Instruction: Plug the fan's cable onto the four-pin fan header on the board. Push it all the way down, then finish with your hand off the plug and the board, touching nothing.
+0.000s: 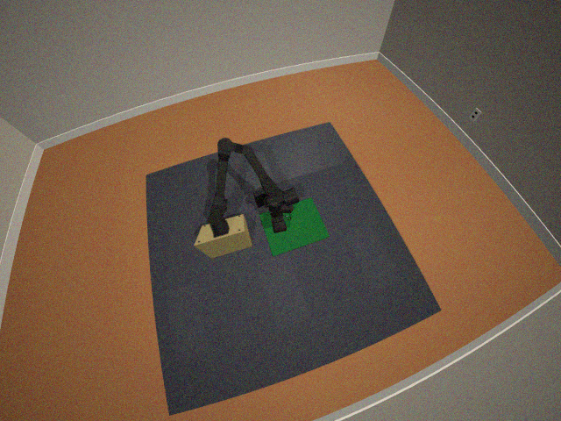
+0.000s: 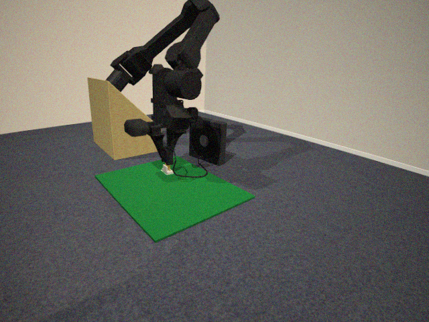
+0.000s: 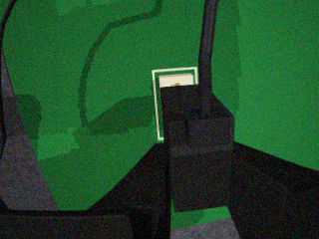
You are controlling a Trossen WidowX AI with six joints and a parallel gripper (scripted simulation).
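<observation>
The green board (image 1: 303, 231) (image 2: 173, 208) (image 3: 279, 95) lies flat. The white fan header (image 2: 167, 170) (image 3: 175, 80) stands near its back edge, inside a white printed outline, with a trace of gold pins showing. My gripper (image 2: 168, 160) (image 3: 188, 151) is shut on the black plug (image 3: 199, 134), fingers pointing down. The plug is right over the header and hides most of it in the wrist view. Gold shows between fingertips and header in the exterior view; whether the plug touches the pins is hidden. The black cable (image 2: 192, 177) (image 3: 206, 50) rises from the plug and loops toward the fan.
The black fan (image 2: 214, 147) stands upright behind the board, close to the gripper's side. The wooden base block (image 1: 226, 246) (image 2: 100, 117) carries the arm beside the board. The cable loop hangs low over the board's back edge. Board and block stand on a dark mat (image 1: 272, 326).
</observation>
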